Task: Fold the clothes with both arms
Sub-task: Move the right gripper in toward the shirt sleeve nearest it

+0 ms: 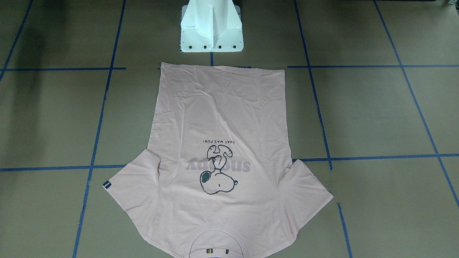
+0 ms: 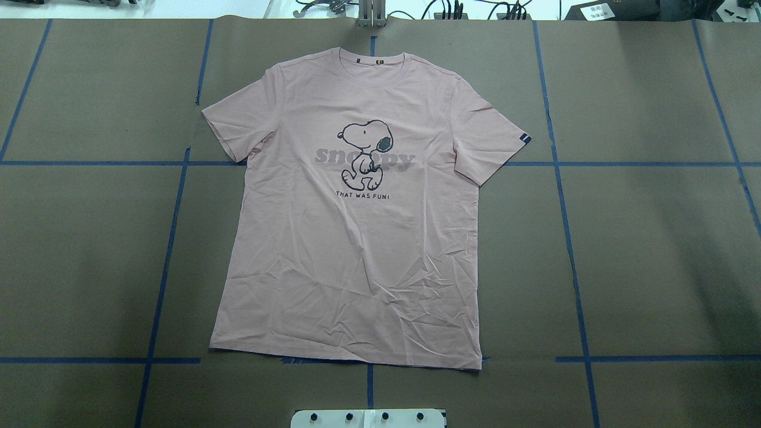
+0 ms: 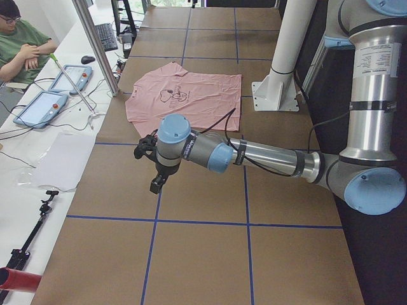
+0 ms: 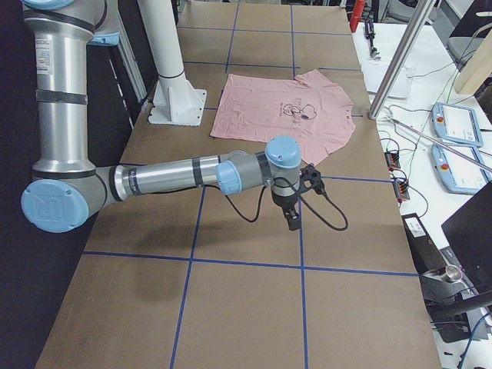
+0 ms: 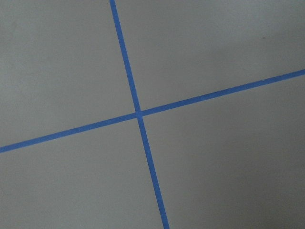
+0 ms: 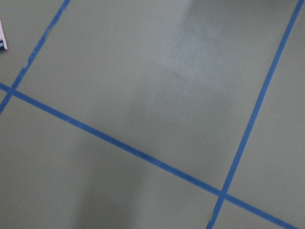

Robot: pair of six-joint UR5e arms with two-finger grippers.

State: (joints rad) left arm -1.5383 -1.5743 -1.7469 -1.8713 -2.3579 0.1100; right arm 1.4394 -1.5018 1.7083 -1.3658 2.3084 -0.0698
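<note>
The pale pink T-shirt lies flat and print side up in the middle of the table, collar away from the robot, hem near the base. It also shows in the front view and both side views. Its black sleeve tag is on the overhead view's right sleeve. My left gripper hangs above bare table, well clear of the shirt. My right gripper hangs likewise on the other side. I cannot tell whether either is open or shut. Both wrist views show only table and tape, save for a corner of the shirt at the edge of the right one.
The brown table is marked with blue tape lines. The white pedestal base stands just behind the hem. An operator, tablets and a metal post are at the far table edge.
</note>
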